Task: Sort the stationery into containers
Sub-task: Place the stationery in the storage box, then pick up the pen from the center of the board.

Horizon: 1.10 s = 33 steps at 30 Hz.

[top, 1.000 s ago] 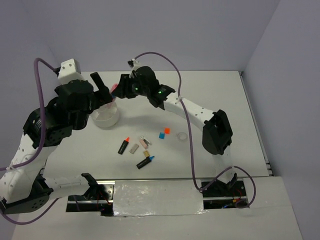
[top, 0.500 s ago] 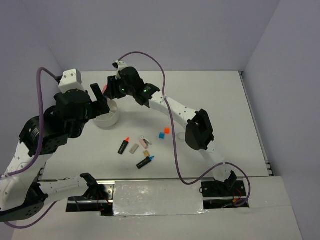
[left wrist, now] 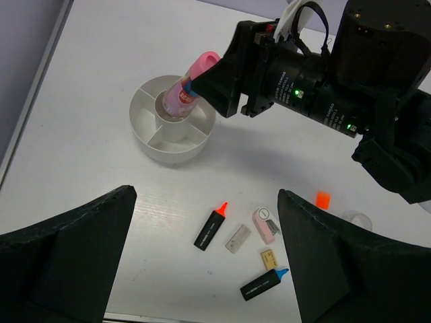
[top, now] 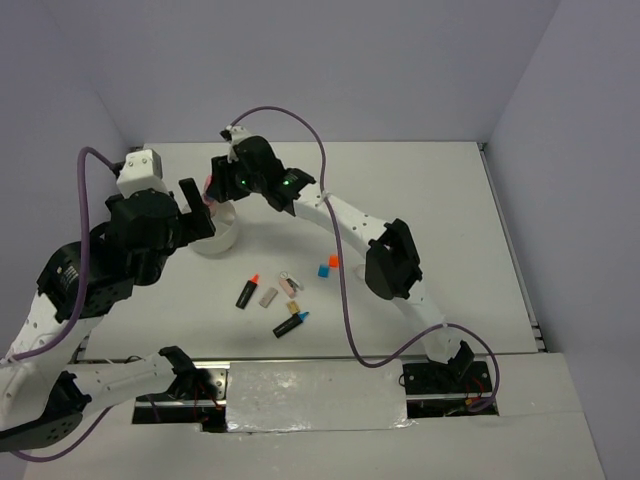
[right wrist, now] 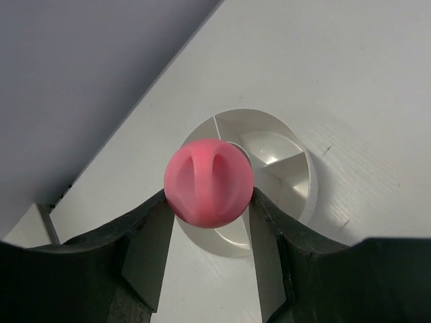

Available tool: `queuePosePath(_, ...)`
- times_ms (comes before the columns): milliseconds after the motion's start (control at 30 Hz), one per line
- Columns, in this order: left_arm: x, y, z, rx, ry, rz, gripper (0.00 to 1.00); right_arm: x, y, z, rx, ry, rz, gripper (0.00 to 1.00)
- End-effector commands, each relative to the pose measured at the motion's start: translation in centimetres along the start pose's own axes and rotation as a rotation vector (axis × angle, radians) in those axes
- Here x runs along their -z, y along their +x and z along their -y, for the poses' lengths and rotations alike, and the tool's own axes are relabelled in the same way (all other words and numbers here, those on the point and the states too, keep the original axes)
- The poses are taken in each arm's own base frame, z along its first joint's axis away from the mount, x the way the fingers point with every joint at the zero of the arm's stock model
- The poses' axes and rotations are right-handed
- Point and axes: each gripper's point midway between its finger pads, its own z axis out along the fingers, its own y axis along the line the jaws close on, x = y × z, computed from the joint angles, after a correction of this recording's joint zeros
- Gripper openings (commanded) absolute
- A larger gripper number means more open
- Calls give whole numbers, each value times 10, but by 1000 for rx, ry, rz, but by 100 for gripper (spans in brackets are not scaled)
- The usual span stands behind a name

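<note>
Though illegible, red label [left wrist: 180, 99] on pink tube [left wrist: 191, 77] in right gripper [right wrist: 210, 202].

I have my right arm [top: 340, 222] stretched long across to the white bowl [left wrist: 145, 138], with the wrist tipped down. The right gripper [left wrist: 196, 79] is clamped on the pink tube [left wrist: 180, 94] over the bowl's centre. My left arm [top: 85, 280] is folded up high, and the left gripper [top: 198, 207] hovers just left of the bowl, fingers spread wide and holding nothing.

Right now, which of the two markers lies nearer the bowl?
The orange-capped marker; the blue-capped marker lies farther from the bowl.
</note>
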Motion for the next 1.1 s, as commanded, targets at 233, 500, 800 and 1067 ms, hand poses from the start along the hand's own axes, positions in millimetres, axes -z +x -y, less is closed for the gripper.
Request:
queuePosePath(233, 3, 7, -11, 19, -4, 12, 99, 56, -86, -39, 26, -67, 176, 100)
queuePosePath(500, -31, 87, 15, -147, 96, -172, 99, 162, -122, 60, -139, 179, 277, 100)
queuePosePath(800, -86, 230, 33, -261, 132, -495, 98, 279, -50, 111, -69, 434, 95, 100)
queuePosePath(1067, -133, 298, 11, -299, 78, -686, 91, 322, 26, 105, -69, 360, 50, 100)
